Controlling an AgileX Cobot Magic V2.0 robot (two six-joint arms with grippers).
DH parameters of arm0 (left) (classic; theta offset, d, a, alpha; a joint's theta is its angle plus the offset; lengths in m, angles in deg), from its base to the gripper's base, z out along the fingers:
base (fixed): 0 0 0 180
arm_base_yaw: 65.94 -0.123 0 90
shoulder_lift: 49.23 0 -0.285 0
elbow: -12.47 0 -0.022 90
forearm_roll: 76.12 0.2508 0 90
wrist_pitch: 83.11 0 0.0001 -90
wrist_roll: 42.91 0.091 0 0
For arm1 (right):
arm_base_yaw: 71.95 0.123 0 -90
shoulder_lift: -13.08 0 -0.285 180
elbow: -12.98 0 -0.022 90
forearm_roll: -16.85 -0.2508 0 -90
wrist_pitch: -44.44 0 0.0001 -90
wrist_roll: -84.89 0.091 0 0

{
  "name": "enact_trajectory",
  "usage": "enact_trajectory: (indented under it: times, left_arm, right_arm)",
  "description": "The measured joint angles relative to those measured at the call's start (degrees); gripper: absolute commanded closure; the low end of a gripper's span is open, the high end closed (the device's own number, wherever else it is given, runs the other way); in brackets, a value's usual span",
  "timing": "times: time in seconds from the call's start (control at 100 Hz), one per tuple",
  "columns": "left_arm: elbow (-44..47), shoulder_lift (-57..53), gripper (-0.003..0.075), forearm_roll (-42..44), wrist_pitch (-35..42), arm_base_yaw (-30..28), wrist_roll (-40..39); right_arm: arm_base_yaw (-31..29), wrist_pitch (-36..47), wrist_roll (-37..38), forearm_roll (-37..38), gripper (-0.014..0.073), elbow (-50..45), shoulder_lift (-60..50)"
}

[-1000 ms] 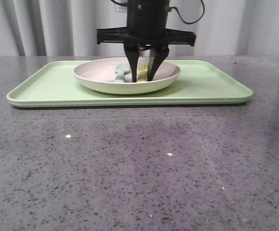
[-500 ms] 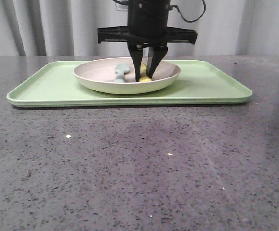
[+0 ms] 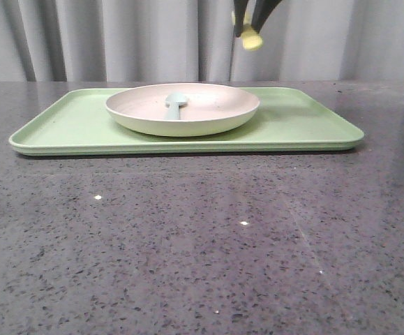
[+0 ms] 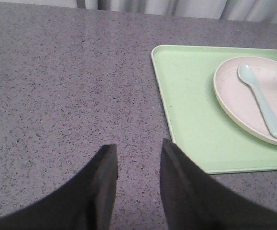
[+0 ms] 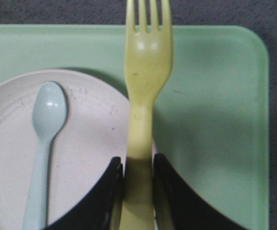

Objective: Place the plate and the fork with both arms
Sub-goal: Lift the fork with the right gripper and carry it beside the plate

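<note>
High above the plate (image 3: 183,109), right gripper (image 5: 137,165) clamps the fork (image 5: 143,96) by its handle, tines pointing away; left gripper (image 4: 138,158), parted and empty, hovers beside the tray (image 4: 186,120).

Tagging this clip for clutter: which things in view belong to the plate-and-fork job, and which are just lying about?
Part of the job:
- round cream plastic plate, on the tray
- small yellow plastic fork, lifted, gripped by the right tool
- left tool, open over the counter, holding nothing

Just lying about:
- pale blue plastic spoon, in the plate
- flat light-green rectangular tray
- grey speckled counter
</note>
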Motion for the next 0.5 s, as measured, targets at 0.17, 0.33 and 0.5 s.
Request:
enact_trajectory:
  times: [0.17,0.33,0.5]
  left_arm:
    - [0.0,0.0,0.0492,0.0,0.1,0.0,0.0]
    - [0.0,0.0,0.0492,0.0,0.21,0.0,0.0]
    - [0.0,0.0,0.0492,0.0,0.31,0.0,0.0]
  right_arm:
    - [-2.91,-0.09,-0.77,-0.01,0.0659,-2.91,-1.73]
    - [-4.75,-0.09,-1.0,0.11,0.0659,-7.73,-2.46]
    - [-5.13,-0.09,-2.38,0.11,0.0659,-12.38,-2.21]
